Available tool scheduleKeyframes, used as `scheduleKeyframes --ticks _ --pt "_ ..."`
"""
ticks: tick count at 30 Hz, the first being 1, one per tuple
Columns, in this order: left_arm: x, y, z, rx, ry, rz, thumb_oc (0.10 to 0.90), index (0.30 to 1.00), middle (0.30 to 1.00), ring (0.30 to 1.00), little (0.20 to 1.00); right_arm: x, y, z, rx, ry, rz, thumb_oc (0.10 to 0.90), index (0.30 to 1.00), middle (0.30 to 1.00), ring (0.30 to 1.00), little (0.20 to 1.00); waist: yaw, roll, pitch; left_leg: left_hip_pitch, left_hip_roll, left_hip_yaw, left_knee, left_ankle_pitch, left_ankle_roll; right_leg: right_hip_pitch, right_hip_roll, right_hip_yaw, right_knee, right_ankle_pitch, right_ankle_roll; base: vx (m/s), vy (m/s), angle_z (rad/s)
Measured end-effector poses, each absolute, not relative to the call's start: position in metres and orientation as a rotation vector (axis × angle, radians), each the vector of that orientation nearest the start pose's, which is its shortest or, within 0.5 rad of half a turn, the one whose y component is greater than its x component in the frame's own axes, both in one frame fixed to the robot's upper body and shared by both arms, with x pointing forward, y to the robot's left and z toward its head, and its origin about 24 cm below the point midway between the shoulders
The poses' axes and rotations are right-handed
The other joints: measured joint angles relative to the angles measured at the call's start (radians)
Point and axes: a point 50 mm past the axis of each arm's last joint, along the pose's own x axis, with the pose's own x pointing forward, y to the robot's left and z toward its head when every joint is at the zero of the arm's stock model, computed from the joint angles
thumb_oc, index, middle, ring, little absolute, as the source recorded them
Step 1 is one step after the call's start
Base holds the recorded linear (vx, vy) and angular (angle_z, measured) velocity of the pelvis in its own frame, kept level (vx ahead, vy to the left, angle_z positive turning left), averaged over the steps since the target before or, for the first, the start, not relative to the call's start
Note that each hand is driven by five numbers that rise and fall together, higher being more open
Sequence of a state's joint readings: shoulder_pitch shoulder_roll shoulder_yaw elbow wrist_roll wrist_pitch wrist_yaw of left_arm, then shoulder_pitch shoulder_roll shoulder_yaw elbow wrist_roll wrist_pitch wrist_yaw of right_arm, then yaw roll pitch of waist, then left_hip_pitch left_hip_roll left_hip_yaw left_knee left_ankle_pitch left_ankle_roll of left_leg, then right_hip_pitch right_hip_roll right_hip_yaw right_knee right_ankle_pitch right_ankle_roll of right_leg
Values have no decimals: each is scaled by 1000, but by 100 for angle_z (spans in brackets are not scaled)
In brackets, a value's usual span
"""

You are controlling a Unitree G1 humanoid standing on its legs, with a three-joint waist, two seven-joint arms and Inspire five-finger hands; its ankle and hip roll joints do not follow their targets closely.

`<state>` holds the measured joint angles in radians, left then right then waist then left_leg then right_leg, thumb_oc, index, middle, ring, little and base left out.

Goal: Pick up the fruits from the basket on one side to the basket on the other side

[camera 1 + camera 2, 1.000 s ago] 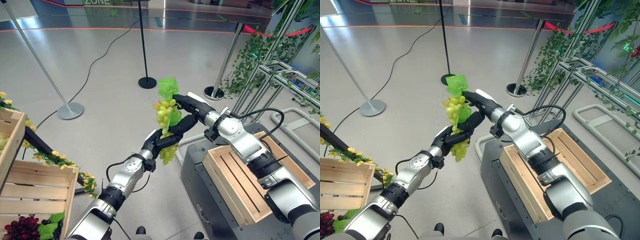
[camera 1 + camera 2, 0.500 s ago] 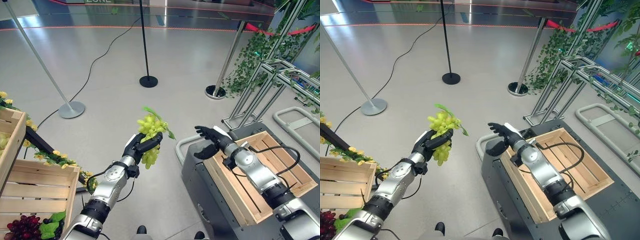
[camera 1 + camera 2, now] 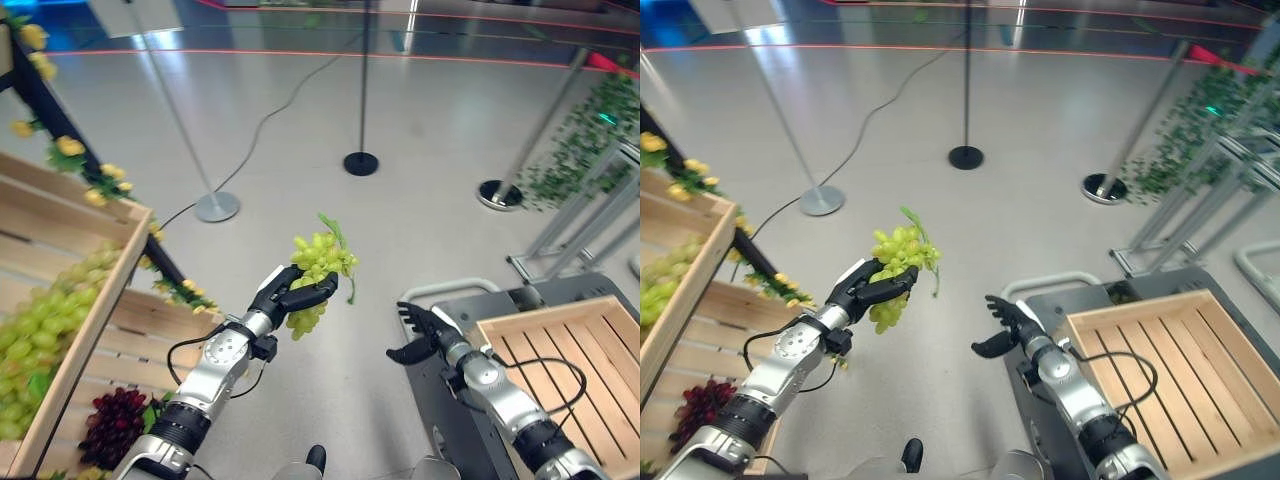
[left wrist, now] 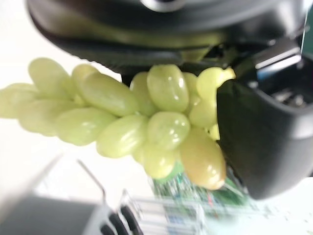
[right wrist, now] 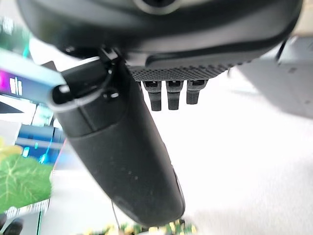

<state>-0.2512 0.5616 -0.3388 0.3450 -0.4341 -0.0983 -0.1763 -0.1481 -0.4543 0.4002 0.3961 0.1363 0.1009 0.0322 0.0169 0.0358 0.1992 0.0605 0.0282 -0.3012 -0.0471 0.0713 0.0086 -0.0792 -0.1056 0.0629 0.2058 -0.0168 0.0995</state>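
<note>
A bunch of green grapes (image 3: 318,262) with a leaf hangs in the air over the floor, and my left hand (image 3: 283,297) is shut on it. In the left wrist view the grapes (image 4: 146,117) sit between the palm and the thumb (image 4: 264,142). My right hand (image 3: 420,330) is open and holds nothing, by the front corner of the dark cart. A bare wooden crate (image 3: 540,312) sits on that cart at the right. At the left, a tilted crate (image 3: 90,300) holds more green grapes (image 3: 45,330), and purple grapes (image 3: 112,425) lie below it.
Three stanchion bases (image 3: 216,206) (image 3: 360,163) (image 3: 499,193) stand on the grey floor beyond the hands. Yellow flowers (image 3: 70,148) trim the left stand. Green foliage (image 3: 590,130) and metal rails fill the far right.
The camera has swung left, bringing the left crates into view. A second ago both hands held the grapes; the right hand has let go and drawn back to the cart.
</note>
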Motion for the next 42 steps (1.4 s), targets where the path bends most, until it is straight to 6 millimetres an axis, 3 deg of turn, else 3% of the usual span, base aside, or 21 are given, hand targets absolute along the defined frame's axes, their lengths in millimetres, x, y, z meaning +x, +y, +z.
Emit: scheduleKeyframes --ticks 1,2,3,4,5,6,9,10,11,12,14,16,17,19,20,21,24,31,34,38,42 --pt "294 196 37 193 137 -376 400 300 300 300 300 253 -190 -34 -424 463 272 800 900 900 900 900 -26 10 6 -19 8 -72 4 -1 -6 26 56 102 -102 3 4 60 -223 154" --pt "298 194 39 199 134 -389 400 300 300 300 300 252 -193 -36 -412 476 263 800 900 900 900 900 -37 8 6 -34 1 -127 1 -1 -6 35 85 139 -158 4 5 92 -365 214" --pt "302 191 44 215 122 -418 400 300 300 300 300 250 -195 -39 -404 492 253 800 900 900 900 900 -48 -26 6 -56 -11 -158 -13 0 -6 51 94 189 -218 4 -1 55 -379 241" --pt "302 179 42 180 115 -439 400 300 300 300 300 249 -203 -40 -417 508 235 800 900 900 900 900 -62 -26 9 -47 -1 -178 -37 -7 -4 49 107 164 -180 40 -4 48 -393 205" --pt "300 173 40 166 114 -453 400 300 300 300 300 249 -207 -40 -427 513 230 800 900 900 900 900 -52 -20 11 -42 16 -171 -39 -14 8 47 112 140 -173 31 -16 28 -351 128" --pt "291 167 36 160 119 -484 400 300 300 300 300 254 -210 -33 -443 491 225 800 900 900 900 900 -10 -9 11 -20 47 -100 0 -15 -9 62 130 110 -172 33 -44 30 -297 65" --pt "286 154 37 147 101 -538 400 300 300 300 300 261 -219 -22 -445 456 192 800 900 900 900 900 -1 -11 14 -25 78 25 3 12 -46 84 145 24 -184 30 -72 -29 -227 82" --pt "285 148 40 136 85 -564 400 300 300 300 300 260 -224 -20 -429 450 168 800 900 900 900 900 -1 -34 28 -41 61 78 35 41 -89 109 128 -22 -195 28 -81 -120 -70 108" --pt "284 142 42 127 75 -597 400 300 300 300 300 255 -229 -22 -409 460 149 800 900 900 900 900 -12 -52 37 -56 40 134 58 66 -103 143 107 -82 -217 25 -91 -121 -52 126" --pt "283 139 42 122 70 -611 400 300 300 300 300 252 -231 -24 -394 469 140 800 900 900 900 900 -16 -59 40 -59 38 172 73 65 -100 157 101 -110 -226 25 -99 -133 -26 134" --pt "284 136 46 119 47 -635 400 300 300 300 300 247 -230 -28 -348 482 128 800 900 900 900 900 -36 -98 56 -77 40 334 199 15 -51 184 61 -184 -242 13 -112 -83 52 102" --pt "286 134 50 123 34 -645 400 300 300 300 300 249 -229 -27 -322 475 121 800 900 900 900 900 -64 -103 58 -63 55 408 227 -12 -53 176 35 -234 -243 17 -96 -15 111 85" --pt "288 133 52 126 26 -651 400 300 300 300 300 250 -227 -28 -312 475 117 800 900 900 900 900 -86 -95 57 -26 60 432 177 -15 -57 177 32 -245 -241 14 -89 14 106 72" --pt "293 130 61 139 -1 -675 400 300 300 300 300 249 -224 -32 -294 484 110 800 900 900 900 900 -102 -65 50 78 78 443 -22 -4 -70 180 43 -278 -244 13 -74 -6 40 52" --pt "299 125 70 147 -35 -693 400 300 300 300 300 248 -224 -33 -289 487 104 800 900 900 900 900 -106 -38 52 99 88 422 -45 10 -88 179 58 -292 -245 15 -65 -29 -4 50" --pt "302 122 76 151 -55 -701 400 300 300 300 300 248 -223 -33 -283 488 103 800 900 900 900 900 -106 -29 53 95 93 418 -43 -9 -91 179 62 -299 -246 17 -58 -34 -12 41" --pt "300 116 99 175 -142 -756 400 300 300 300 300 241 -210 -44 -205 514 94 800 900 900 900 900 -83 -32 50 90 64 380 -42 -28 -72 207 33 -300 -294 44 -16 -20 -18 30" --pt "287 115 125 251 -225 -850 400 300 300 300 300 233 -186 -58 -150 551 126 800 900 900 900 900 -28 -23 24 86 35 367 -43 -38 -48 210 3 -295 -295 58 6 0 -2 9" --pt "288 119 128 269 -235 -817 400 300 300 300 300 230 -189 -62 -156 572 117 800 900 900 900 900 -22 -17 -22 78 38 358 -43 -38 -48 210 6 -301 -295 56 4 -5 -17 5" --pt "291 132 141 406 -298 -705 400 300 300 300 300 229 -192 -64 -164 584 110 800 900 900 900 900 -21 -13 -36 77 45 355 -43 -36 -50 211 13 -304 -295 54 1 -1 -5 3" --pt "294 159 171 639 -395 -552 400 300 300 300 300 221 -202 -73 -183 644 86 800 900 900 900 900 0 -10 -39 68 53 329 -42 -27 -59 211 22 -327 -295 50 -5 -8 -12 16"
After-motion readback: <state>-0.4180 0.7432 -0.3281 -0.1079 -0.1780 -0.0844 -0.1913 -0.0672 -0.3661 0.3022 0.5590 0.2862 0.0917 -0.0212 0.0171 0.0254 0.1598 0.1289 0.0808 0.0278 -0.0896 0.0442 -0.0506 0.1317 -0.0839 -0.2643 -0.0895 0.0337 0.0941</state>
